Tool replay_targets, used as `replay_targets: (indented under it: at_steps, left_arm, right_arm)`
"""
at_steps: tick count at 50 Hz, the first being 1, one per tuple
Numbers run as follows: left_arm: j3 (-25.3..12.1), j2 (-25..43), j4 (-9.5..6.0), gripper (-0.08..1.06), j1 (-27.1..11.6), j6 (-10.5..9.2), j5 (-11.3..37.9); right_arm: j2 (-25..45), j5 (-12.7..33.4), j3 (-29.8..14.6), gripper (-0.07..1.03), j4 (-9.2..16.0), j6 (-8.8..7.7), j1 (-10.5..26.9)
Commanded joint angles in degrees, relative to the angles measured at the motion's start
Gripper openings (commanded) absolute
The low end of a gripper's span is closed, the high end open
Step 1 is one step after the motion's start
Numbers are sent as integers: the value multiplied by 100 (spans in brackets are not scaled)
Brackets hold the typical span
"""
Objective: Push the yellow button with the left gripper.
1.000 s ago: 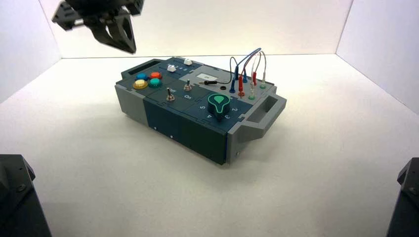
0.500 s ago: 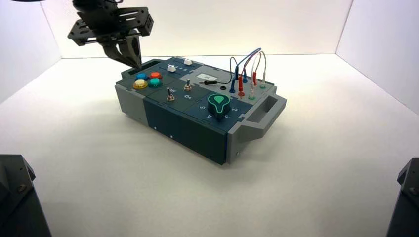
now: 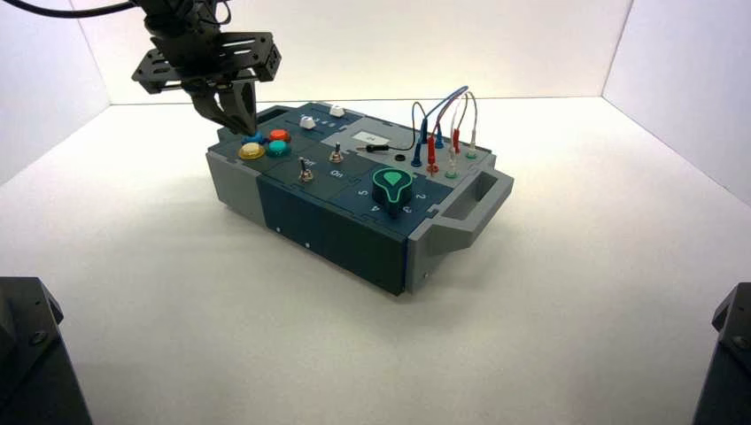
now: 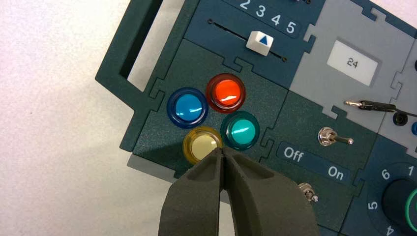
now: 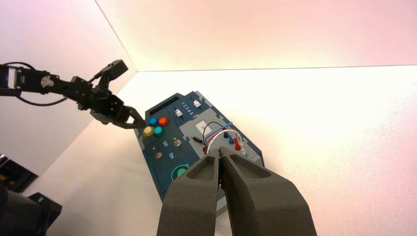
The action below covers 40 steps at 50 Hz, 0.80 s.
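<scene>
— Where's the left pincer [image 3: 237, 119]?
— At far left, arm reaching in from above, fingers [image 4: 196, 196] pressed together, pointing down.
— The right pincer [image 5: 221, 156]?
— Closed too (held back, nearer).

Left claw [image 4: 223, 153], fingers pressed together, tips just over the yellow button [image 4: 200, 145] beside the teal button [image 4: 240, 130].

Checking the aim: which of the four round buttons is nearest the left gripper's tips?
The yellow button; the shut left gripper has its tips at its rim.
</scene>
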Motion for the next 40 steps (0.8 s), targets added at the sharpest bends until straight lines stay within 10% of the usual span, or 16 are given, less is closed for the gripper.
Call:
replay_targets:
  at_steps: [1,40]
  left_arm:
    - [-123,-70,26,-3,-18,26,-44]
    - [-167,237,62,-3,70,88,-132]
  right_arm:
    - [132,-44,-185,-2,9,0,18]
    - [141,-44,-185,-2,0,0,9]
